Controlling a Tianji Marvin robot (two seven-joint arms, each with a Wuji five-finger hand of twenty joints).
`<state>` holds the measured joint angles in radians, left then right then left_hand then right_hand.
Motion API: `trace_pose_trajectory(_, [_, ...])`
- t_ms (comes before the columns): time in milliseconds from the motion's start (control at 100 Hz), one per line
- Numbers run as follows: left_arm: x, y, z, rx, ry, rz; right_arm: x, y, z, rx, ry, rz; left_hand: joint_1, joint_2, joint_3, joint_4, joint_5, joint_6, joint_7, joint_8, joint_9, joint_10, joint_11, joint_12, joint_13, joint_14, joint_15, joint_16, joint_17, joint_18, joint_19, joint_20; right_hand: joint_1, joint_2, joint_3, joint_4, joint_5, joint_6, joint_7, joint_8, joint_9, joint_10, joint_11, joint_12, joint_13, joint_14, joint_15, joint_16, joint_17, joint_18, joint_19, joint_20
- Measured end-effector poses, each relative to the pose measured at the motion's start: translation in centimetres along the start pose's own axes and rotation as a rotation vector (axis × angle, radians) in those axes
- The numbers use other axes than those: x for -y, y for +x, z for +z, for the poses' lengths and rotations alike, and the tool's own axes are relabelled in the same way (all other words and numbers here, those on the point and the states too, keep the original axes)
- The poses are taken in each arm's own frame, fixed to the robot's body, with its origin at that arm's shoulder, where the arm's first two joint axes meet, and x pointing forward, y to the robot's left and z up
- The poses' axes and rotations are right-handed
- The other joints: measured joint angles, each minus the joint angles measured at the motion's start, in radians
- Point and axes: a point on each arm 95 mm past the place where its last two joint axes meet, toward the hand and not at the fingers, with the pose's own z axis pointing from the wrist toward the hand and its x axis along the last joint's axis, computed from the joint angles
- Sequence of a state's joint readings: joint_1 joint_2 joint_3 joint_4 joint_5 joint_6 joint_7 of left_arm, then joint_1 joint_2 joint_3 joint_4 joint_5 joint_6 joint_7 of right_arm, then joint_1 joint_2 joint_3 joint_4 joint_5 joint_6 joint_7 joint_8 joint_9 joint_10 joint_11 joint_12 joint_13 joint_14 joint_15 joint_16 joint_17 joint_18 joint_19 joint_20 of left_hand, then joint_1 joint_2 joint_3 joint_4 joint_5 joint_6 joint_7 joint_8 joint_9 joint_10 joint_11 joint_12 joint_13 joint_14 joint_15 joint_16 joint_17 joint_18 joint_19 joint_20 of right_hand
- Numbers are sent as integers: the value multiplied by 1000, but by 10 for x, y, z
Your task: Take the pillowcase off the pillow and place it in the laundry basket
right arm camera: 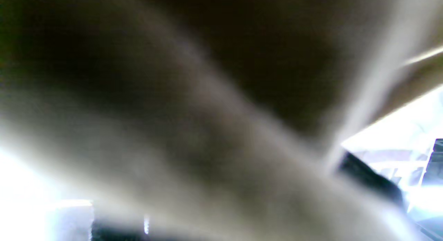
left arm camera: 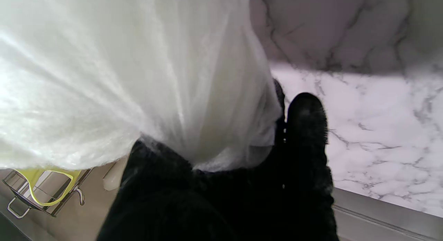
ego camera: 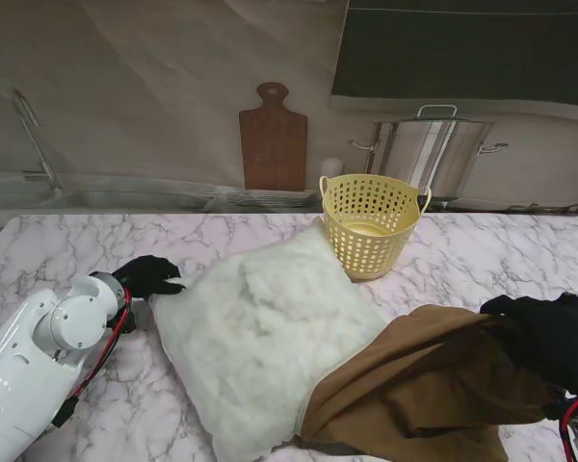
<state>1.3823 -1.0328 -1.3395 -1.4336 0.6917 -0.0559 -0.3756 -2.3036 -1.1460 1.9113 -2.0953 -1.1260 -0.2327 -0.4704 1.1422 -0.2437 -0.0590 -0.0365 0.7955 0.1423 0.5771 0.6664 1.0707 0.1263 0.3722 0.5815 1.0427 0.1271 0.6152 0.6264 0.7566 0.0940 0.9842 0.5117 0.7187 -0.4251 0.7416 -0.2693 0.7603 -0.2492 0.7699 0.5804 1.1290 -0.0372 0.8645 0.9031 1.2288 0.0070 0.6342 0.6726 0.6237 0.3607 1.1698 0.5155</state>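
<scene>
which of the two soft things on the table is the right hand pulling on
The brown pillowcase, bunched nearer to me on the right in the right hand. The white pillow is pinched at its corner by the left hand.

No readable text, labels, brands, numbers or signs in any view. Checked the laundry basket (ego camera: 371, 226), the pot (ego camera: 430, 154), the cutting board (ego camera: 273, 140), the pillowcase (ego camera: 419, 395), the pillow (ego camera: 260, 342) and the marble surface (ego camera: 96, 245): all plain, no print. Right wrist view is blurred fabric only, nothing legible there.
</scene>
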Motion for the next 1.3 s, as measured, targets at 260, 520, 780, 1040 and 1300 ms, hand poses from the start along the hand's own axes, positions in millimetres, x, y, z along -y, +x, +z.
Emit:
trace_pose_trajectory(260, [1,-17,-13,77,-32,89,-17,1,7,-39,-71,-25,5,52,1,0,-55,-13,-86,-7,-180,20,-125,-105,-193,79,-181,-20,-279,83,-25,60,0,0,0,0,0,0,0,0,0,1,0,0,0,0,0,0,0,0,0,0])
trace_pose_trajectory(520, [19,-42,-25,200,65,140,-26,2,19,-69,-100,-43,-100,90,15,1,-182,-22,-354,-117,-469,64,-277,-294,-447,121,-371,-164,-546,137,-27,22,0,0,0,0,0,0,0,0,0,1,0,0,0,0,-9,0,-3,0,0,0])
trace_pose_trajectory(780, [41,-34,-36,184,313,163,-29,5,34,-96,-110,-36,-240,201,22,1,-364,12,-462,-221,-722,89,-356,-396,-694,156,-470,-291,-702,183,-28,-57,0,0,0,0,0,0,0,0,0,2,0,0,0,0,-13,0,-13,-1,0,0])
trace_pose_trajectory(1040, [70,25,-61,-37,547,164,-32,5,59,-147,-115,-70,-247,207,27,1,-373,19,-463,-222,-635,93,-312,-378,-667,155,-452,-292,-692,206,-28,-55,0,0,-1,0,-1,0,1,-1,0,-3,0,0,-14,0,-33,0,-23,-2,0,0])
trace_pose_trajectory(1300, [58,79,-63,-172,544,169,-50,9,98,-238,-141,-97,-247,207,27,1,-373,19,-463,-222,-622,93,-312,-363,-655,155,-449,-292,-690,208,-28,-39,12,11,-26,3,-11,-2,4,-2,-15,-14,0,-3,-27,0,-45,-4,-40,-24,0,0])
